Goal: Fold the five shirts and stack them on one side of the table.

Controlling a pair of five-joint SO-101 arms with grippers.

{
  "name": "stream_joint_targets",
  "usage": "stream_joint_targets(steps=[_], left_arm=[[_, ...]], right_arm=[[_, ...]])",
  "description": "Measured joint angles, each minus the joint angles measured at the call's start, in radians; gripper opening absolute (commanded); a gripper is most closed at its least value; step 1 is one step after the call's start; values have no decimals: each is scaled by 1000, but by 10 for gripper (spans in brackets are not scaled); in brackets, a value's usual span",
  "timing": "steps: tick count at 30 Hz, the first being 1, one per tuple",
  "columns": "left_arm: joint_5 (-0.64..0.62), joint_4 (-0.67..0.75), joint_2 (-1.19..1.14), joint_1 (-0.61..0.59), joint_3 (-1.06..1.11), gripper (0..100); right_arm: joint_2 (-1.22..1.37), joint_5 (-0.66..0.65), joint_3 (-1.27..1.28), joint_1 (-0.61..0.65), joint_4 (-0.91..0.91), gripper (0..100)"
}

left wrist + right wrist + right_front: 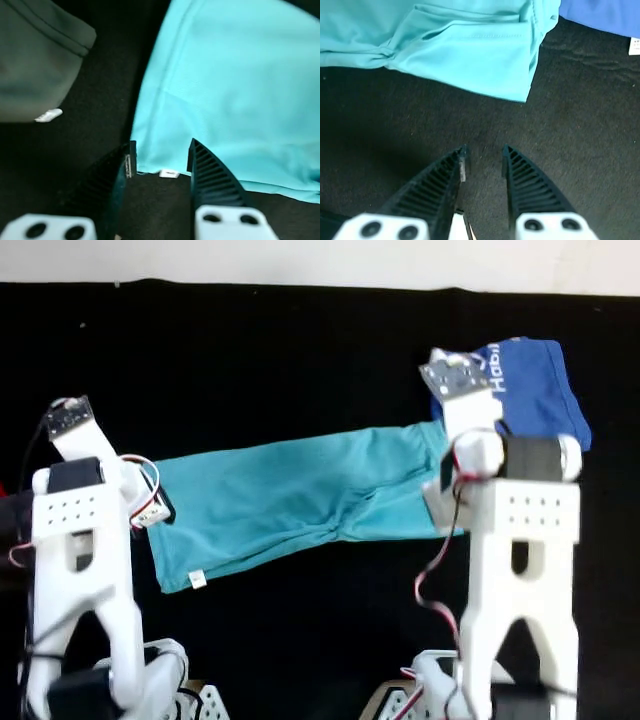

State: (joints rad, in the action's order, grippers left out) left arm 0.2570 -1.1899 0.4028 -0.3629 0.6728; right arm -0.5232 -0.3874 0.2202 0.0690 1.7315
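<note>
Presently: left tool [159,161] spread at hem of teal shirt [300,495]; right tool [483,159] spread over bare desk [580,130]. Fabric judged limp, light; best pinched at hem corners.

Lab-like robot bench: black-draped table [300,340] against white wall [300,260].

Both arms sit at opposite ends of the teal shirt [300,495]: left arm [80,530] at its hem end, right arm [520,520] at the sleeve end. Left gripper [160,157] is spread apart right at the hem edge. Right gripper [482,155] is spread too, pointing down just short of the sleeve.
</note>
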Motion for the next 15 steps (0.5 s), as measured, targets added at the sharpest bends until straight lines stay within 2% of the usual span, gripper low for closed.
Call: stream_joint_targets(steps=[7,15], left_arm=[[18,126,-153,-40,0,175],[18,190,-339,-40,-14,175]], right_arm=[[-212,0,180,0,0,110],[-262,0,216,0,9,110]])
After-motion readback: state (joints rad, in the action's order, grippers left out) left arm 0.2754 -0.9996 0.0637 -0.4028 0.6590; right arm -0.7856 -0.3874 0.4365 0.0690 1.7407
